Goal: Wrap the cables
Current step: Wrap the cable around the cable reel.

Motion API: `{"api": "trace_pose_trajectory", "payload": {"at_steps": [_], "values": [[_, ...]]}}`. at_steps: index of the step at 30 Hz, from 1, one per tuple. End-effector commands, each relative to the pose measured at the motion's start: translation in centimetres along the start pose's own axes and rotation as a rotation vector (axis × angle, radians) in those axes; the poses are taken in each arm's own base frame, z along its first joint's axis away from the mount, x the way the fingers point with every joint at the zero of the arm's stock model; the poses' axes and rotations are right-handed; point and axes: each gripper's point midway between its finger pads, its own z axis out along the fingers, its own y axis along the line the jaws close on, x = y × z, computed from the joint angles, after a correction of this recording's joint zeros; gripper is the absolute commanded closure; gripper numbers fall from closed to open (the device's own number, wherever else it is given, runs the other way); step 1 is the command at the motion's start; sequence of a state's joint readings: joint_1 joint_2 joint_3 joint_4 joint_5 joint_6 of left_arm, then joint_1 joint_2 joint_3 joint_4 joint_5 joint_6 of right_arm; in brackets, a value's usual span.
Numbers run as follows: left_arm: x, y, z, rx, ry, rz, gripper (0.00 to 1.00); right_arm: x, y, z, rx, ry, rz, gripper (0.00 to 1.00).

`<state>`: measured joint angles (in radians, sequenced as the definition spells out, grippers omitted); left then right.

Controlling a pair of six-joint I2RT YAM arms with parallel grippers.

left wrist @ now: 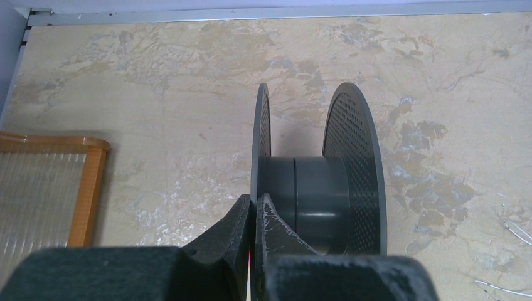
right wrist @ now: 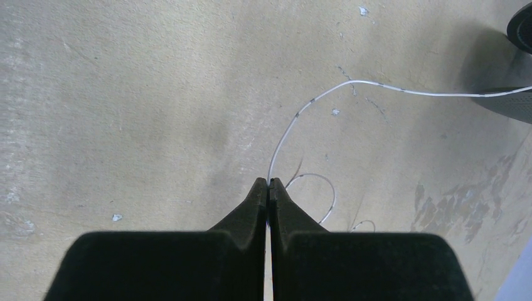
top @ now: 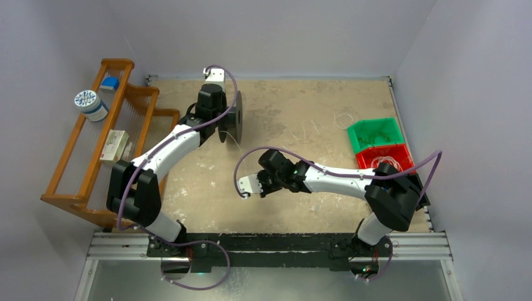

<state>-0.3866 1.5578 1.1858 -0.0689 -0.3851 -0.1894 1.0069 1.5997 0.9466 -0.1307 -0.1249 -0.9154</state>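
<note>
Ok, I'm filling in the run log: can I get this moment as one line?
left gripper: shut on spool flange | right gripper: shut on cable | cable: leads to spool

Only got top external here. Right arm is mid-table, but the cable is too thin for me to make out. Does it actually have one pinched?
Observer: Yes. In the right wrist view, the right gripper has its jaws shut on the cable, right at the tips.
Operator: And the left, how is it holding the spool?
Observer: The left wrist view shows the left gripper with its jaws clamped on the rim of one flange of the spool, not on the hub.
</note>
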Motion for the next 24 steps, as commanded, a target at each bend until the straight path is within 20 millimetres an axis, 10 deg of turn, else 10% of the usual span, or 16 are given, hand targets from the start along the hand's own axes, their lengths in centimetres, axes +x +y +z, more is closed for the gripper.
{"api": "trace_pose_trajectory", "payload": {"at_steps": [1,13,20,24], "values": [[-1.2,0.1,0.2,-0.005,-0.028,0.008,1.00,-0.5,1.5,0.0,-0.072,-0.027,0.052,1.00],[-1.3,-0.2,0.2,0.008,-0.034,0.000,1.00,-0.1,1.7,0.4,-0.060,-0.019,0.090,1.00],[-1.6,-0.8,0.1,0.053,-0.062,0.025,1.00,-1.9,0.1,-0.4,-0.031,-0.073,0.066,0.55],[-2.0,-1.1,0.0,0.068,-0.085,0.031,1.00,-3.8,-0.5,-1.7,-0.040,-0.128,0.056,0.48]]}}
